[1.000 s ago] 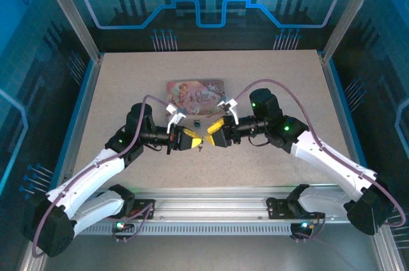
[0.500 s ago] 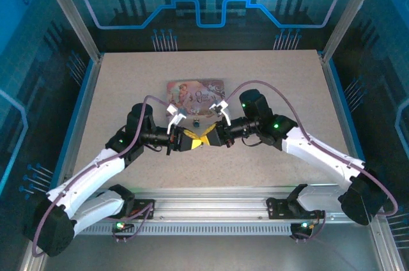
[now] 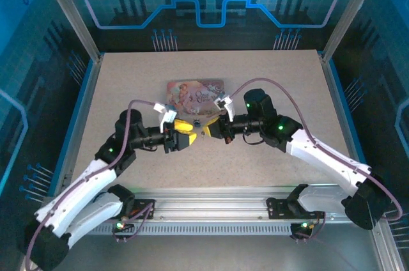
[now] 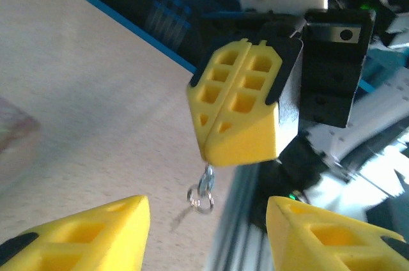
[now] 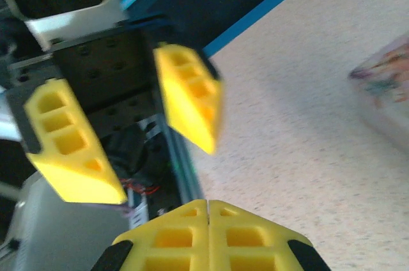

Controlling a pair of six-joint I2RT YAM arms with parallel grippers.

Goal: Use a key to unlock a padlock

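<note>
**Left wrist view: a handover just completed**

The tiny thin dark metal key has just changed hands. A second ago the left gripper was pinched on it while the right gripper came in with its jaws apart. Now the right gripper's yellow fingers are pressed together on the key, and the left gripper's jaws stand apart, drawn back off it. The handover looks done, which should free the left gripper to steady the lock.

The key hangs out of the right fingertips, its long axis carrying on the line of the seam between the pads. Its wire-ring end points away from the tips and down toward the table; the other end is hidden between the pads.

In the top external view the tiny dark metallic padlock lies just beyond both grippers' tips, between them and the pink illustrated tin, apparently touching neither gripper.
</note>
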